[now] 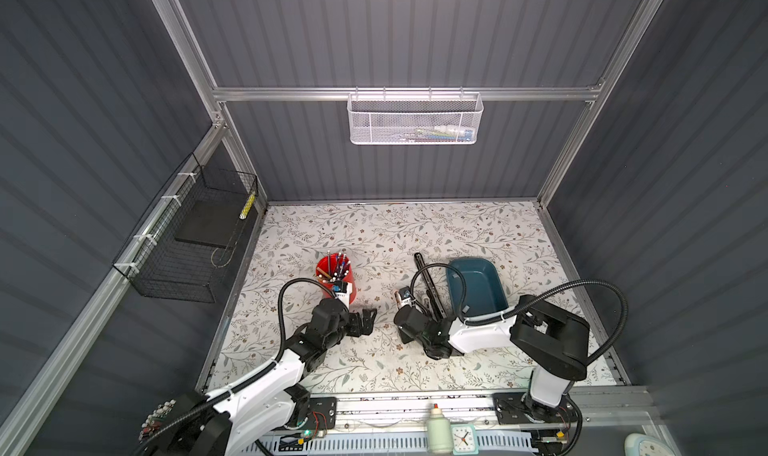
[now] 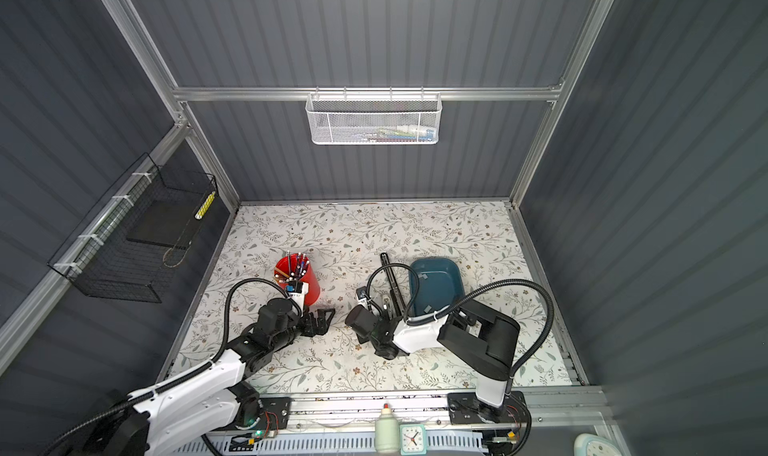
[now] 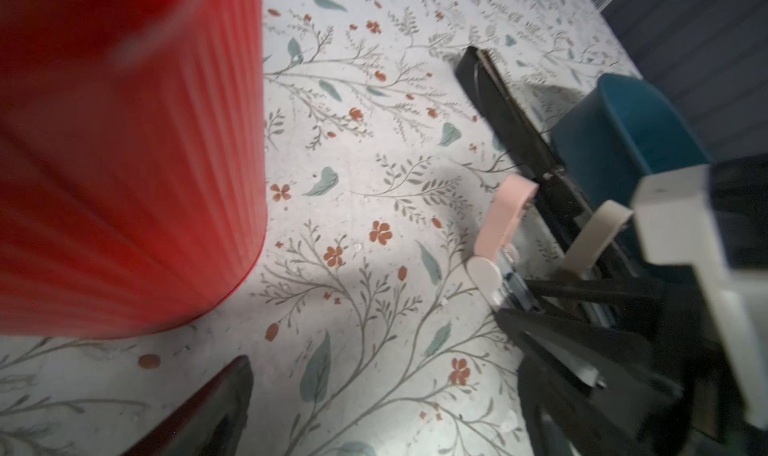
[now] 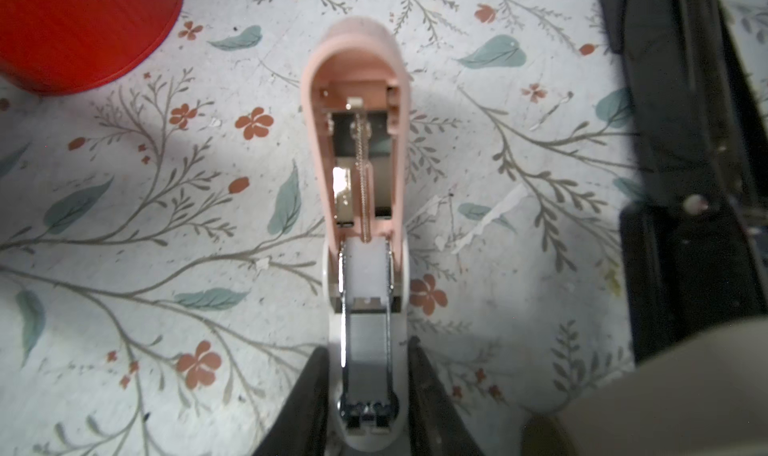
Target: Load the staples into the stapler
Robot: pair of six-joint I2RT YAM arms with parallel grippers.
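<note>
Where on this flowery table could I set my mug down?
Bare: the table's far strip between the back wall and the red cup and blue tray; also the near strip before the arms' rail. Crowded: pink stapler, black stapler and tray huddle mid-right.

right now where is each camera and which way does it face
top views: high over the arms' bases, looking down at the table; left arm and right arm show in both.
left wrist: low beside the red cup, facing the pink stapler; one left finger shows.
right wrist: above the pink stapler, looking down on its staples; right fingers flank its base.
shared: both wrists see red cup, pink stapler.
</note>
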